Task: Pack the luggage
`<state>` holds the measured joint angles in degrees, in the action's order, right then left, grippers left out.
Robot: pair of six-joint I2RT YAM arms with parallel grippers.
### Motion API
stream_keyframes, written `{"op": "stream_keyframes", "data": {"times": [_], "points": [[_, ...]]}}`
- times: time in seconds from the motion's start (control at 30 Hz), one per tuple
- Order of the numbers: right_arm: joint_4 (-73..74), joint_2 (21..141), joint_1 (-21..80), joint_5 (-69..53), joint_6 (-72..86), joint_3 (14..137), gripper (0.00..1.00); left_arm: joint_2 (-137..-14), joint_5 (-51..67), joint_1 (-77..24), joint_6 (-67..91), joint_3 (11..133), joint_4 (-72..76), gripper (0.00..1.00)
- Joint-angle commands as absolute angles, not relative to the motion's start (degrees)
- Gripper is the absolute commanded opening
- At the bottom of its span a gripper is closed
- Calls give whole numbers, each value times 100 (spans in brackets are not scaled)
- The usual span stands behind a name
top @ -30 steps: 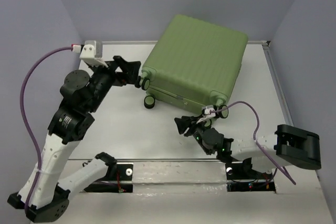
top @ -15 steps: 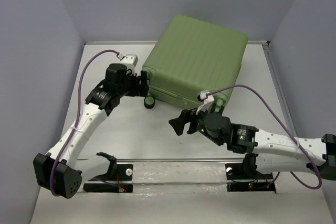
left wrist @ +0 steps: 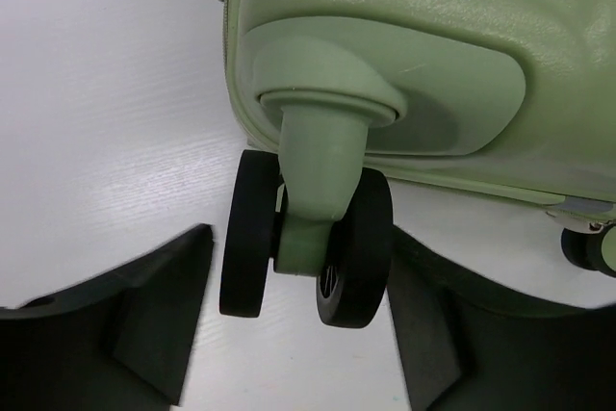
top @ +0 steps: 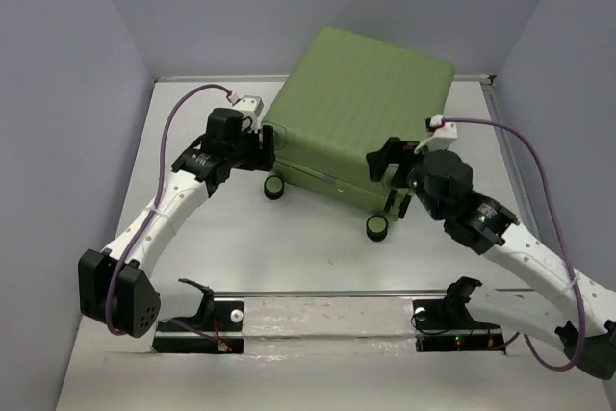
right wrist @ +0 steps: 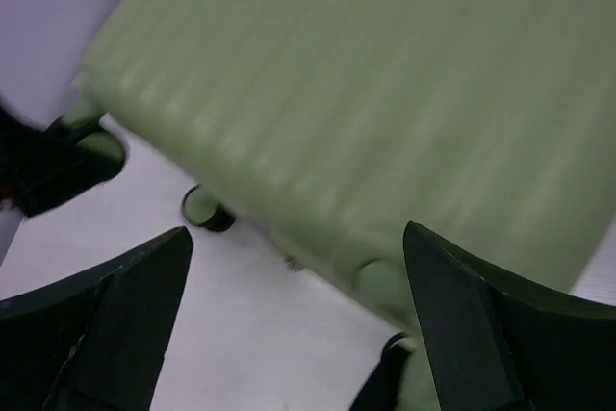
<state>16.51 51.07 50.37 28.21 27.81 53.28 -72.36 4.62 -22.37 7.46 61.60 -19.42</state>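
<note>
Suitcase [top: 361, 108] lies shut, ribbed shell up, at the far middle of the table [top: 241, 257], wheels toward the arms. Left gripper [top: 262, 149]: fingers spread either side of a corner wheel [left wrist: 252, 238], not clamped; probably lining up a hold. Right gripper [top: 385, 156]: wide, empty, above the near right corner.

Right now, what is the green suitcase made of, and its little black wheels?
The suitcase looks like hard moulded plastic: it has stiff ribs, a soft satin sheen and no cloth folds. The wheels look like matte black rubber or rubbery plastic; I can't tell which. Their green fork seems to be smooth plastic too.
</note>
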Motion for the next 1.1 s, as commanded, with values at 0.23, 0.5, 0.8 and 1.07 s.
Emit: {"op": "stream_keyframes", "data": {"times": [0.23,0.5,0.8,1.07], "points": [[1802,6239,1365,575,2680,6205,98,-7295,773,-2206,738,6302,-1521,6],[1435,7338,958,-780,2734,6372,96,-6690,1020,-2599,993,5696,-1371,6],[1300,8725,1528,-3055,2418,7319,80,-5565,773,-4015,1801,5115,-1240,6],[1503,10044,1898,-4304,2794,9416,88,-4975,1335,-4789,2803,4623,-318,6]]}}
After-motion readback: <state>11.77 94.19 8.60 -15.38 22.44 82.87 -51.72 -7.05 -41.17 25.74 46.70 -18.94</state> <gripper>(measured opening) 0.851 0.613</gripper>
